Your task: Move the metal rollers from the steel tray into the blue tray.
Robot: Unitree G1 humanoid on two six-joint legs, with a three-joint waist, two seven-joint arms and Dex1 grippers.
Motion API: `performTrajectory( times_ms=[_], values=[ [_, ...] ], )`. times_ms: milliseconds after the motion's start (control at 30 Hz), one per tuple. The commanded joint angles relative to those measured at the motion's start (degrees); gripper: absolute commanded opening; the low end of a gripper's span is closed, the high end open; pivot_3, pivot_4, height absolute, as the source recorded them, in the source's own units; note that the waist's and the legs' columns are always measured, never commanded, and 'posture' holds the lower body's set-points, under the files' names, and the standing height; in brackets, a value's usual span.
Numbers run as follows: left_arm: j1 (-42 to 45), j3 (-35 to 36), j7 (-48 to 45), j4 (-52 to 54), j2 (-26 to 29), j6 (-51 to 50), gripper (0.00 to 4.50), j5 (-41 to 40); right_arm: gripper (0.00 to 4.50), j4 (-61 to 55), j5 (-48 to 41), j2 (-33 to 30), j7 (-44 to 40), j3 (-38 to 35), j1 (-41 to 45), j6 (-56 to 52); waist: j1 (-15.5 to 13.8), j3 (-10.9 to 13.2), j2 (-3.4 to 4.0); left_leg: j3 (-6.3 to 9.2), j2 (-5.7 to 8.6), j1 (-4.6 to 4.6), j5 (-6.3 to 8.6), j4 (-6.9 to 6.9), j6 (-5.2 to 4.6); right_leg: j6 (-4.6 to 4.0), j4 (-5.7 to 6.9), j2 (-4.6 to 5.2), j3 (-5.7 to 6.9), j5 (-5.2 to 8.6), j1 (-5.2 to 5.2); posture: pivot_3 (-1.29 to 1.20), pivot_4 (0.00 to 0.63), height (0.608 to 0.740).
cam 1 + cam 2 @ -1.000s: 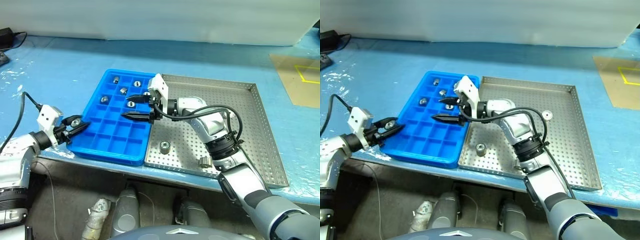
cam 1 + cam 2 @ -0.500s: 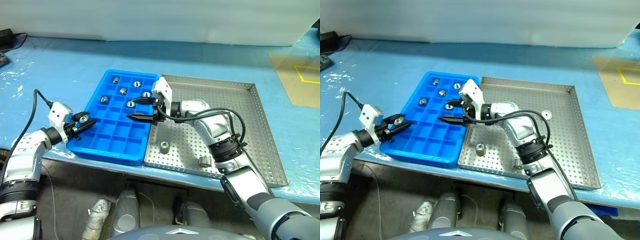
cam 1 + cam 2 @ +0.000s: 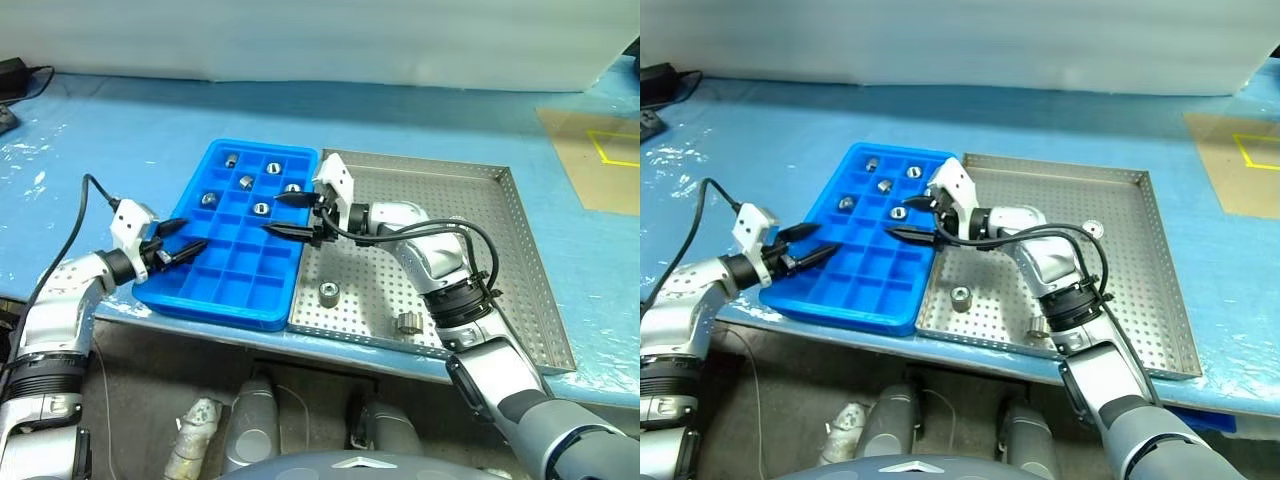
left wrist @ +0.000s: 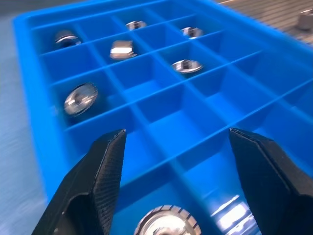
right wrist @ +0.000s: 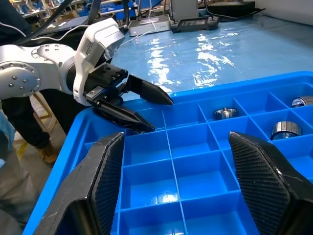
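No readable writing. Rollers (image 3: 246,182) mostly upright in blue tray (image 3: 282,302), three (one on its side) in steel tray (image 3: 520,250); left gripper (image 3: 186,237) and right gripper (image 3: 290,214) both open, empty.

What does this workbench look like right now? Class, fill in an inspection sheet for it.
Surface: blue-covered table, wrinkled in places.
Job's things: seven metal rollers sit in the blue tray, one per compartment. Three more lie on the steel tray.
Clutter: brown sheet with yellow tape, far right.
Grippers: left end effector is open over the blue tray's near-left corner, with a roller in the compartment below. The right end effector is open and empty over the blue tray's right side.
Cables: black cable at the left wrist, another looped on the right arm, and a black adapter far left.
Surroundings: white backdrop.
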State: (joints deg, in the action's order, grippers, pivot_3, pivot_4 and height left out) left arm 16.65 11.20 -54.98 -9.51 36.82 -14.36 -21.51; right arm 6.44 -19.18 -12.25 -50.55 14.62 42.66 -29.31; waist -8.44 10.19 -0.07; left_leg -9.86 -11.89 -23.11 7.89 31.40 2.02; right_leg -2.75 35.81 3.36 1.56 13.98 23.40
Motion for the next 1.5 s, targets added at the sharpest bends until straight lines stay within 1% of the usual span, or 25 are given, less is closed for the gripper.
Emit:
performTrajectory(
  times_ms=[33, 133, 233, 300, 433, 500, 600, 667, 733, 833, 900, 967, 1100, 1200, 1267, 1367, 1500],
  values=[
    [4.6, -1.2, 0.7, 7.5, -1.5, -3.6, 3.51, -3.7, 3.51, -4.5, -1.1, -1.9, -0.6, -2.3, -0.5, -0.2, -0.1, 0.0, -0.02, 0.02, 0.00, -0.04, 0.00, 0.01, 0.00, 0.01, 0.00, 0.00, 0.02, 0.00, 0.00, 0.07, 0.150, 0.740],
    [11.9, -3.2, 0.1, 7.3, -3.5, -5.6, 3.51, -5.0, 3.51, -6.9, -1.6, -4.6, -0.6, -3.5, -1.9, -1.5, 0.0, 0.0, -0.03, 0.03, 0.03, -0.07, 0.00, 0.08, 0.00, 0.02, 0.02, -0.01, 0.02, -0.01, -0.02, 0.04, 0.150, 0.740],
    [19.4, -6.9, -4.6, 3.2, -5.0, -5.3, 3.51, -4.7, 3.51, -8.7, -1.4, -7.5, 0.9, -6.1, -3.5, -2.7, 0.5, 0.0, -0.03, 0.02, 0.07, -0.04, 0.00, 0.21, -0.01, 0.02, 0.05, -0.05, 0.00, -0.02, -0.05, -0.02, 0.150, 0.740],
    [22.3, -9.3, -7.7, 0.0, -5.9, -4.1, 3.51, -3.7, 3.51, -9.5, -1.4, -8.9, 2.3, -7.9, -4.3, -3.2, 1.2, 0.0, -0.03, 0.00, 0.11, -0.01, 0.00, 0.26, -0.01, 0.07, 0.08, -0.06, -0.04, -0.05, -0.07, -0.06, 0.150, 0.740],
    [27.4, -14.6, -12.1, -6.6, -9.8, -0.5, 3.51, -0.8, 3.51, -12.9, -1.5, -11.6, 5.4, -11.4, -7.7, -4.7, 2.8, 0.0, -0.03, -0.04, 0.11, -0.01, 0.03, 0.29, -0.08, 0.24, 0.07, -0.13, -0.09, -0.15, -0.07, -0.16, 0.150, 0.740],
    [30.5, -16.3, -12.7, -11.8, -13.0, 2.1, 3.51, 1.0, 3.51, -15.6, -1.8, -12.7, 7.2, -13.1, -10.1, -5.8, 3.2, 0.0, -0.04, -0.03, 0.10, -0.02, 0.06, 0.29, -0.13, 0.26, 0.06, -0.16, -0.09, -0.16, -0.07, -0.21, 0.150, 0.740],
    [36.4, -18.0, -10.8, -24.5, -19.8, 9.7, 3.51, 5.1, 3.51, -19.6, -2.4, -13.7, 11.1, -16.8, -13.7, -7.6, 4.0, 0.0, -0.04, -0.02, 0.10, -0.06, 0.13, 0.40, -0.26, 0.28, 0.07, -0.19, -0.09, -0.18, -0.07, -0.26, 0.150, 0.740],
    [39.8, -17.9, -9.6, -32.2, -23.1, 13.4, 3.51, 6.8, 3.51, -21.5, -2.8, -14.0, 12.7, -18.2, -15.2, -8.6, 4.5, 0.0, -0.03, -0.02, 0.12, -0.10, 0.23, 0.60, -0.41, 0.34, 0.06, -0.17, -0.09, -0.21, -0.14, -0.31, 0.150, 0.740],
    [43.4, -18.4, -10.0, -40.3, -27.7, 16.7, 3.51, 8.4, 3.51, -24.6, -3.4, -14.8, 14.8, -20.9, -17.6, -10.0, 4.9, 0.0, -0.03, -0.06, 0.13, -0.12, 0.35, 0.82, -0.61, 0.41, -0.01, -0.15, -0.16, -0.26, -0.21, -0.35, 0.150, 0.740],
    [46.6, -18.2, -11.1, -48.1, -31.9, 20.0, 3.51, 10.1, 3.51, -27.9, -4.3, -15.7, 17.0, -24.0, -20.0, -11.8, 6.2, 0.0, -0.03, -0.12, 0.19, -0.08, 0.48, 0.95, -0.84, 0.50, -0.13, -0.08, -0.26, -0.32, -0.36, -0.41, 0.150, 0.740],
    [48.0, -17.9, -11.5, -51.8, -33.8, 21.3, 3.51, 11.0, 3.51, -29.8, -4.9, -16.2, 18.2, -25.8, -21.2, -12.9, 6.6, 0.0, -0.03, -0.17, 0.18, -0.04, 0.52, 0.99, -0.91, 0.50, -0.13, -0.07, -0.31, -0.31, -0.36, -0.44, 0.150, 0.740],
    [48.3, -18.8, -11.3, -55.6, -36.5, 22.2, 3.51, 12.9, 3.51, -32.9, -5.4, -16.8, 20.0, -28.5, -23.8, -14.3, 8.1, 0.0, 0.00, -0.18, 0.17, -0.03, 0.62, 1.02, -1.08, 0.38, -0.13, -0.08, -0.31, -0.24, -0.37, -0.50, 0.150, 0.740],
    [46.8, -21.0, -12.3, -59.5, -39.9, 24.6, 3.51, 17.0, 3.51, -37.5, -6.0, -16.7, 23.3, -31.7, -27.3, -16.3, 8.8, 0.0, 0.04, -0.20, 0.16, 0.04, 0.64, 1.12, -1.32, 0.29, -0.17, -0.07, -0.33, -0.19, -0.50, -0.56, 0.150, 0.740],
    [45.9, -21.6, -12.2, -61.0, -41.4, 25.6, 3.51, 19.0, 3.51, -39.2, -6.6, -16.6, 25.3, -34.1, -28.2, -17.1, 9.4, 0.0, 0.05, -0.21, 0.16, -0.01, 0.70, 1.33, -1.56, 0.32, -0.20, -0.03, -0.35, -0.21, -0.54, -0.59, 0.150, 0.740],
    [45.5, -21.8, -12.4, -61.5, -42.1, 25.9, 3.51, 20.1, 3.51, -40.3, -7.3, -17.3, 25.7, -35.5, -28.9, -17.8, 9.8, -0.2, 0.38, -0.25, 0.16, 0.02, 0.76, 1.37, -1.65, 0.37, -0.25, 0.06, -0.44, -0.24, -0.57, -0.60, 0.150, 0.740],
    [45.1, -21.3, -13.6, -61.5, -42.7, 26.1, 3.51, 20.6, 3.51, -42.7, -8.8, -18.8, 25.5, -37.7, -30.9, -19.3, 10.2, -0.2, 0.28, -0.27, 0.15, 0.09, 0.80, 1.40, -1.72, 0.43, -0.36, 0.05, -0.49, -0.27, -0.70, -0.62, 0.150, 0.740],
    [44.6, -20.9, -14.3, -61.7, -42.3, 26.4, 3.51, 21.5, 3.51, -44.1, -10.3, -22.5, 24.3, -42.7, -34.8, -20.2, 10.9, -0.2, 0.35, -0.27, 0.17, 0.15, 0.82, 1.43, -1.72, 0.44, -0.38, 0.04, -0.48, -0.28, -0.78, -0.62, 0.150, 0.740]
  ],
)
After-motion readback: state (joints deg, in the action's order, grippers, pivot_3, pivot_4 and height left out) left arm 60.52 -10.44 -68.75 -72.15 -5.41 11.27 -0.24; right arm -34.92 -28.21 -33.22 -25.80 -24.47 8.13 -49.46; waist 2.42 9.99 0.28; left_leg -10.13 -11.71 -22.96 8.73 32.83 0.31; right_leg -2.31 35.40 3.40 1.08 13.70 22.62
